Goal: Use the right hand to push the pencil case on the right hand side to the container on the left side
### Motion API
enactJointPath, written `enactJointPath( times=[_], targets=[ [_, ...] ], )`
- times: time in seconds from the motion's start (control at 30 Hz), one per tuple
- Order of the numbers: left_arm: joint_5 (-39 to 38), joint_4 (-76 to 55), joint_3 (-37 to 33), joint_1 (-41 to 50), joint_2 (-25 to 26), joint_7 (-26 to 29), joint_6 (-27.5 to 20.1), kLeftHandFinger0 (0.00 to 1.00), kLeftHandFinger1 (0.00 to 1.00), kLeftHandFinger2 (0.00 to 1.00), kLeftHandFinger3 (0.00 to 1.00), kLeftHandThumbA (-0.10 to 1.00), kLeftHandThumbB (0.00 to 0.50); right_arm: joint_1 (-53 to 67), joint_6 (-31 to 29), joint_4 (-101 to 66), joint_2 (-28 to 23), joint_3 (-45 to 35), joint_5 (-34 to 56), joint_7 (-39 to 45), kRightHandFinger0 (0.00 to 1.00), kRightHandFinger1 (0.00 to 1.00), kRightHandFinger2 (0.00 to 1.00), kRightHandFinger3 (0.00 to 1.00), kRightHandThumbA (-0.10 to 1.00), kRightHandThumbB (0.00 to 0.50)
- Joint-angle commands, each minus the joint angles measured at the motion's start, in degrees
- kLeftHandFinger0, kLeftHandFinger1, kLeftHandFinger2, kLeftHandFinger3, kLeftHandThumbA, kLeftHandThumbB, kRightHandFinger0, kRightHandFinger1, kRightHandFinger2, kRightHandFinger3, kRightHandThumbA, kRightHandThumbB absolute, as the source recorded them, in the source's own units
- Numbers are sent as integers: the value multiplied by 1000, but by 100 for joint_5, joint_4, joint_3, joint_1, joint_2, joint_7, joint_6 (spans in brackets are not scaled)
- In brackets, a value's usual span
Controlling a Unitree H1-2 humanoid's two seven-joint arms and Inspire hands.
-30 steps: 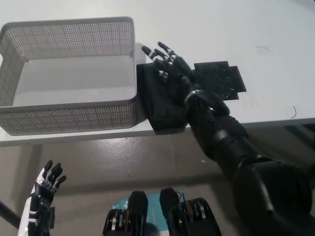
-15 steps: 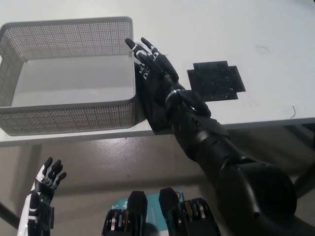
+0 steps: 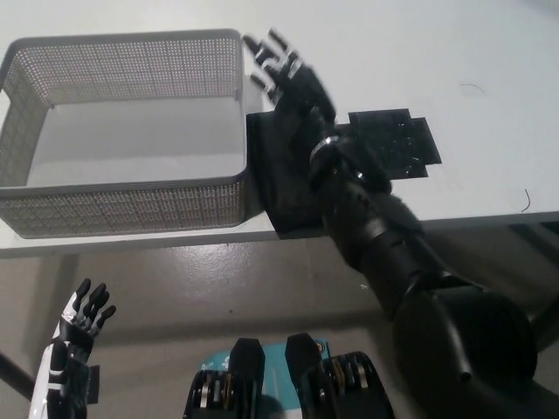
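While I push: case (image 3: 278, 179) under right hand (image 3: 293, 83), long axis along basket (image 3: 131, 188) wall.
Right hand: fingers spread, gripping nothing.
Left hand (image 3: 74, 336): low, idle, fingers apart.

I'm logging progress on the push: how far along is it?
Done: the black pencil case lies against the mesh container wall. In hand: the right hand, fingers spread, is above its far end. Left hand rests low. Left: it isn't inside.

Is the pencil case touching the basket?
Touching. In the head view, the left edge of the pencil case meets the right wall of the basket toward its far end, with a wedge of table showing between them at the near end.
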Motion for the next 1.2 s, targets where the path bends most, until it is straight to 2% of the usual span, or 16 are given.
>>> enactJointPath(
  times=[0.0, 0.07, 0.3, 0.37, 0.47, 0.53, 0.73, 0.77, 0.83, 0.97, 1.0, 1.17],
  targets=[
    [-43, -133, -6, -5, 32, -54, -214, 1000, 1000, 1000, 1000, 1000, 447, 6, -260, -1297, -202, 252, -65, 285, 1000, 1000, 1000, 1000, 1000, 289],
    [3, -158, -4, -6, 29, -22, -214, 1000, 1000, 1000, 1000, 1000, 450, 273, -19, -2160, -280, 349, -68, 276, 1000, 1000, 1000, 1000, 1000, 321],
    [-14, -182, 14, 6, 57, -44, -214, 1000, 1000, 1000, 1000, 1000, 439, 1409, 843, -5150, -553, 729, -201, 130, 1000, 1000, 1000, 1000, 1000, 311],
    [-126, -151, -9, -22, 58, -108, -214, 1000, 1000, 1000, 1000, 1000, 424, 1790, 986, -5952, -631, 773, -170, 137, 1000, 1000, 1000, 1000, 1000, 280],
    [-48, -157, -13, -44, 66, -83, -214, 1000, 1000, 1000, 1000, 1000, 421, 2217, 1178, -6786, -730, 816, -96, 139, 1000, 1000, 1000, 1000, 1000, 302],
    [-21, -161, -23, -40, 76, -81, -214, 1000, 1000, 1000, 1000, 1000, 419, 2566, 1286, -7404, -832, 810, -27, 152, 1000, 1000, 1000, 1000, 1000, 295],
    [-63, -160, -19, -93, 108, -67, -214, 1000, 1000, 1000, 1000, 1000, 428, 3692, 1404, -8880, -1124, 745, 71, 178, 1000, 1000, 1000, 1000, 1000, 303],
    [-65, -151, -23, -108, 113, -68, -214, 1000, 1000, 1000, 1000, 1000, 427, 3928, 1439, -9159, -1177, 734, 174, 200, 1000, 1000, 1000, 1000, 1000, 278],
    [-108, -133, -37, -127, 150, -83, -214, 1000, 1000, 1000, 1000, 1000, 424, 4313, 1469, -9547, -1255, 719, 273, 222, 1000, 1000, 1000, 1000, 1000, 306],
    [-109, -119, -39, -152, 141, -50, -214, 1000, 1000, 1000, 1000, 1000, 429, 4942, 1358, -9991, -1412, 691, 282, 285, 1000, 1000, 1000, 1000, 1000, 310],
    [-104, -114, -46, -175, 137, -38, -214, 1000, 1000, 1000, 1000, 1000, 427, 5073, 1338, -10061, -1459, 670, 339, 309, 1000, 1000, 1000, 1000, 1000, 291],
    [11, -106, -24, -244, 124, -32, -214, 1000, 1000, 1000, 1000, 1000, 421, 5829, 1067, -10140, -1630, 637, 380, 432, 1000, 1000, 1000, 1000, 1000, 263]
  ],
)
